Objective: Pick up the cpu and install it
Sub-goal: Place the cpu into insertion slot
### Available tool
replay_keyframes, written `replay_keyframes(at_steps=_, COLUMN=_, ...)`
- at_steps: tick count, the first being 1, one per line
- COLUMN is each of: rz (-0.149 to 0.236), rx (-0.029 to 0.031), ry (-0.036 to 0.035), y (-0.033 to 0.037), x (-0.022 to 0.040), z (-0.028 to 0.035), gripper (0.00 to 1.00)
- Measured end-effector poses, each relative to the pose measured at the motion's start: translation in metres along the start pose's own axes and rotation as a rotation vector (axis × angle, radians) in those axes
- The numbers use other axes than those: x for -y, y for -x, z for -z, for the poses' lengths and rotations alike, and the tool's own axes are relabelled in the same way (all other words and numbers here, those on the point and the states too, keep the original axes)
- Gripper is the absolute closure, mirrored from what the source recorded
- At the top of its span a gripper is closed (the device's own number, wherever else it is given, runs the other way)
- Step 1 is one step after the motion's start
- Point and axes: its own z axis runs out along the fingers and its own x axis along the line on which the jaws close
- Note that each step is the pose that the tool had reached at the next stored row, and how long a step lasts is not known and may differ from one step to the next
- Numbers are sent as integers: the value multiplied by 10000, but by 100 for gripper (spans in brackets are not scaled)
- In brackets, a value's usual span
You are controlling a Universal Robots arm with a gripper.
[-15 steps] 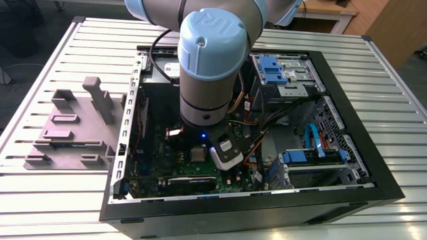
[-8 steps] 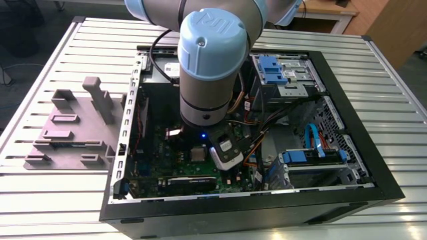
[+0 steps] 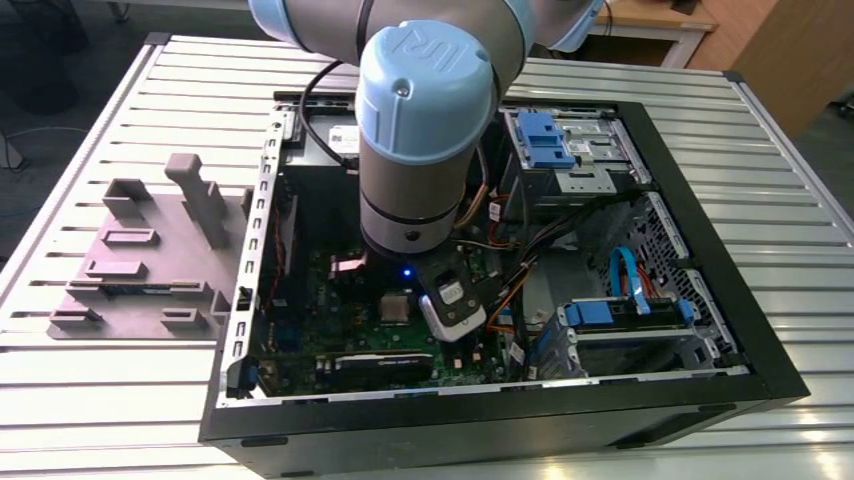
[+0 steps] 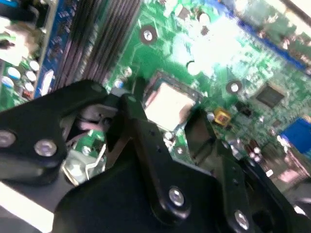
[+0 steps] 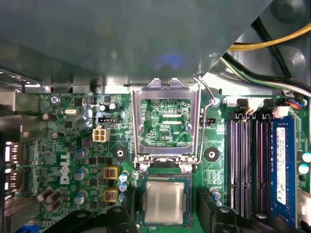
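Sweeping from the exterior view's left, the mauve-grey tray point(image 3: 134, 270) sits on the slatted table point(image 3: 107, 130). Next comes the open computer case point(image 3: 747, 340), and inside it the green motherboard point(image 3: 320, 300), with the cpu point(image 5: 165, 200) lying in its socket point(image 5: 164, 178) under the arm point(image 3: 420, 130). In the first wrist view the gripper point(image 5: 167, 208) is about half open, its black fingers point(image 5: 130, 206) straddling the chip on two opposite sides and apparently gripping nothing; whether they touch its edges I cannot tell. The load plate point(image 5: 167, 121) stands hinged up, clear of the chip. By my reckoning the work is right at the socket. Doing it well means keeping the fingers square to the chip's edges, travelling straight up and down with no sideways drag over delicate contacts, and staying off the raised plate and its wire lever point(image 5: 206, 111). The chip lies flat, shiny top up, edges parallel to the socket frame; being square, it has no long axis to speak of.
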Motion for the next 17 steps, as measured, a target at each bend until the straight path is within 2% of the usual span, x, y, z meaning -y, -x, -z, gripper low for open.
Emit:
replay_keyframes(at_steps=1, rz=0, rx=-7, ry=-13, y=-1, x=2, z=7, gripper=40)
replay_keyframes(at_steps=6, rz=1, rx=-8, ry=-15, y=-1, x=2, z=7, gripper=40)
replay_keyframes(at_steps=12, rz=2, rx=-7, ry=-14, y=-2, x=0, z=52, gripper=40)
replay_keyframes(at_steps=17, rz=2, rx=-9, ry=-50, y=-2, x=0, z=53, gripper=40)
